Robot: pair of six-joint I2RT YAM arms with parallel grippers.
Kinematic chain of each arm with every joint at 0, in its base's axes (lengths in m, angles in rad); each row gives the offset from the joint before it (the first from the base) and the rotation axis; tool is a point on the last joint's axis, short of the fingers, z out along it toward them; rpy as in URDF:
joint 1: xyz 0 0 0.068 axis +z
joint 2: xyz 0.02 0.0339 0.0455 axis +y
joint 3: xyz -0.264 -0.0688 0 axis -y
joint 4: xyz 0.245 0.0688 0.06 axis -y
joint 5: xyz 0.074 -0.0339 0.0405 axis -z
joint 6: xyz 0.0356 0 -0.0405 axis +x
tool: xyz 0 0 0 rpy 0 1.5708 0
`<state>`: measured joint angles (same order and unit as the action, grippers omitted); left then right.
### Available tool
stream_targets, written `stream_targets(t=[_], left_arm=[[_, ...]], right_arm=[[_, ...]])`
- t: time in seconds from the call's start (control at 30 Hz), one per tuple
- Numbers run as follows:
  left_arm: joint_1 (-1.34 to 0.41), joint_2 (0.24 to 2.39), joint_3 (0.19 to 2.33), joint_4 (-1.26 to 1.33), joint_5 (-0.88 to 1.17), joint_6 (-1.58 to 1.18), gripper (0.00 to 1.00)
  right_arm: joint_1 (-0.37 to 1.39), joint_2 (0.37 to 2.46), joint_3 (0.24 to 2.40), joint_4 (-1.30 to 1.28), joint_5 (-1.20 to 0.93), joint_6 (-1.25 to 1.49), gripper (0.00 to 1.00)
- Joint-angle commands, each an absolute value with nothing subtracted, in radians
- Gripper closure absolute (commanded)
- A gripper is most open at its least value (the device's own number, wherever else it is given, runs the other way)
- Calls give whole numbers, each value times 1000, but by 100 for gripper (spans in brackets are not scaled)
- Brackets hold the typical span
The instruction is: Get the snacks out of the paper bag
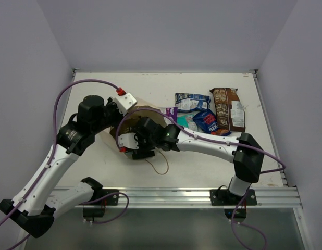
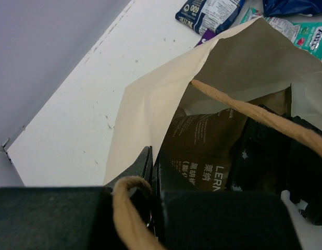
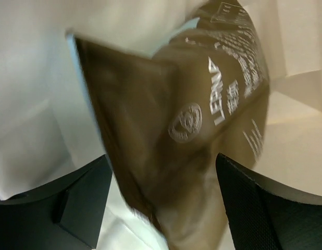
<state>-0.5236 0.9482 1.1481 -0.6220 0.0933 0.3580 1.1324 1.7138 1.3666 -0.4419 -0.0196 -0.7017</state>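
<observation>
White table (image 1: 98,88), loose snacks (image 1: 205,120), left fingers (image 2: 143,167) pinching paper bag (image 2: 145,104), right fingers (image 3: 83,203) spread astride brown packet (image 3: 176,120)

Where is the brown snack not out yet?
The brown snack lies inside the paper bag, in the right wrist view between the right hand's open fingers.

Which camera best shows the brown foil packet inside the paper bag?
Right wrist: the brown foil packet fills the frame, lettering readable. Left wrist shows part inside the tan paper bag; top view hides it.
</observation>
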Motion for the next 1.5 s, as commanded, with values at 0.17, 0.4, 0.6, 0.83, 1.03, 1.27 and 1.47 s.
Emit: stream_targets(t=[0.17, 0.4, 0.6, 0.83, 1.03, 1.27, 1.47], left_arm=[[-518, 925, 1192, -603, 112, 350, 100], [-518, 920, 1203, -612, 172, 324, 100], [-520, 899, 1216, -612, 186, 316, 100], [-520, 888, 1201, -620, 195, 299, 100], [-518, 876, 1155, -614, 157, 295, 100], [-518, 917, 1100, -607, 63, 275, 100], [-518, 931, 1098, -588, 5, 258, 100]], right_arm=[[1141, 1674, 1405, -467, -89, -684, 18], [1128, 1716, 1405, -433, -55, -706, 18], [1124, 1729, 1405, -430, -60, -699, 24], [1118, 1712, 1388, -402, -25, -690, 53], [1118, 1660, 1370, -368, -26, -670, 100], [1126, 1491, 1397, -356, -63, -632, 100], [1127, 1269, 1414, -337, -153, -606, 100]])
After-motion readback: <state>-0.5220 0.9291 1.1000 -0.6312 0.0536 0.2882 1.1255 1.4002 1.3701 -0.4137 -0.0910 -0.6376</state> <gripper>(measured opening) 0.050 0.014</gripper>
